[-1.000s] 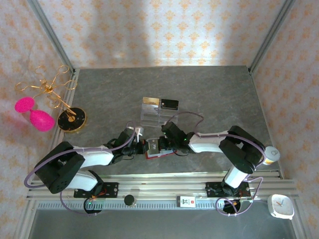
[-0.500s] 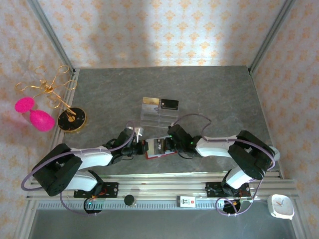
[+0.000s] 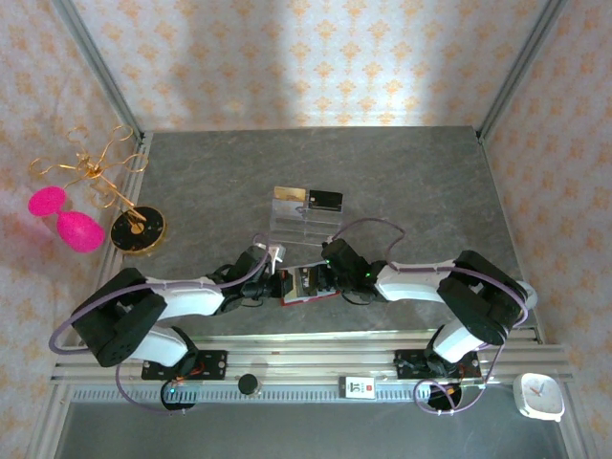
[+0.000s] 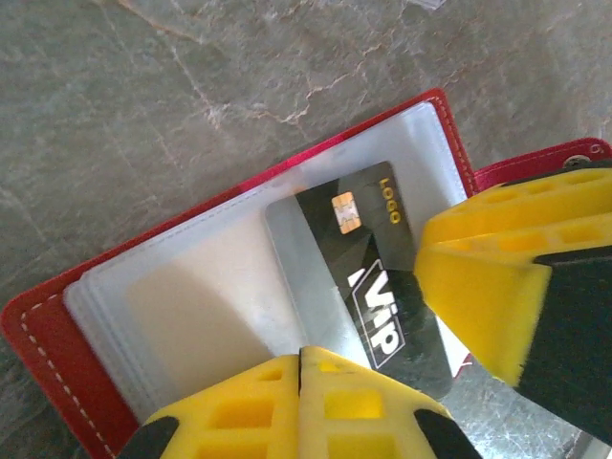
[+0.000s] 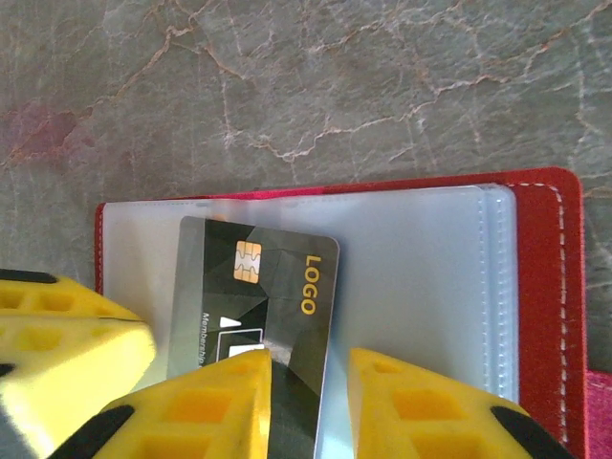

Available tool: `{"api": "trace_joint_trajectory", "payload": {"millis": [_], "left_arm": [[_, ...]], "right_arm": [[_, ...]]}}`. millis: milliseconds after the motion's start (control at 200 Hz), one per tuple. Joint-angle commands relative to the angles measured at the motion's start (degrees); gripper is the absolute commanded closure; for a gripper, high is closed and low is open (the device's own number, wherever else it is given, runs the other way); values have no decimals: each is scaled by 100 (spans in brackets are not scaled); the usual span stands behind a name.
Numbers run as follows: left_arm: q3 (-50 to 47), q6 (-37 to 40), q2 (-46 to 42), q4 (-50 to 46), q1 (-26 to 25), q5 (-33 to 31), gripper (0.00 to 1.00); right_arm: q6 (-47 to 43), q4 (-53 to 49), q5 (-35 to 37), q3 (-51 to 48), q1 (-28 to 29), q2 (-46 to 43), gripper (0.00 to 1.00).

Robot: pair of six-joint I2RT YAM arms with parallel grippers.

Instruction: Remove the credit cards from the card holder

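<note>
Extracting is unfinished: dark credit card (image 5: 253, 287) sits partly inside card holder (image 5: 550, 287); left gripper (image 4: 299, 368) shut, empty; right gripper (image 5: 311, 368) slightly parted astride its 6 o'clock edge.

Top camera looks down from behind; both wrist cameras face the card holder (image 5: 411, 258) close up.

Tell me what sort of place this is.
Probably a robot test booth, not a real room: wallpapered panels in an aluminium frame, and a left arm and right arm bolted to a rail.
</note>
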Motion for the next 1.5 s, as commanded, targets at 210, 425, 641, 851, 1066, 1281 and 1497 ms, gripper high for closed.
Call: {"api": "trace_joint_trajectory", "payload": {"millis": [210,425,641,851,1066,1281,1497], "left_arm": [[112,122,360,-49,0,34,100],[134,209,363,-204,-14,36,100],[105,261,314,-145,-13,101,100],[265,185,-135,-162,-10,216,99],[371,-21,-1323,-701,185,219,59],[-339,-714,-2717,-652,1471,1035,27],[173,-275,-3574,-2165,1540,538,1]], "right_arm": [[4,259,-350,-75,-95,62,73],[-52,28,-84,-22,-171,-108,95],[-328,-303,290,-303,-629,-843,100],[-1422,-692,153,21,-686,-1680,100],[-2675,-995,51,784,-684,-1916,100],[-4556,-1440,-281,1953,-684,-920,100],[-6026,-2506,-671,3570,-701,446,100]]}}
